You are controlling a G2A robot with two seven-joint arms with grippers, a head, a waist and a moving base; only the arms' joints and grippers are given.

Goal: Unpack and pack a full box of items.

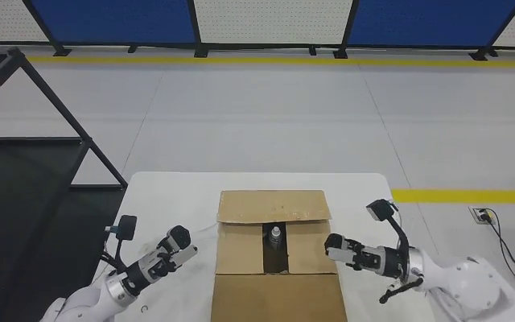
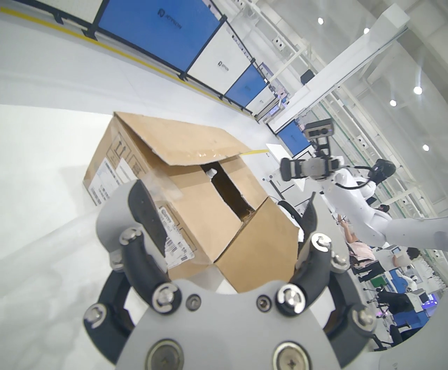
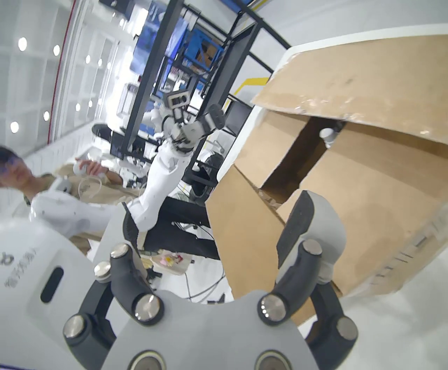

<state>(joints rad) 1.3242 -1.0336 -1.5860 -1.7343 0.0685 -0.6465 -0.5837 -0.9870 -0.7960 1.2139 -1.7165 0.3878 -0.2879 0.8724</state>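
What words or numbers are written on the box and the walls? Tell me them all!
Barcode sticker on the cardboard box: print too small to read.
White label on the box's side: blurred, unreadable.
Handling symbols printed beside it: small pictures, no readable words.
Blue wall panel: a small brand logo, left unread here.
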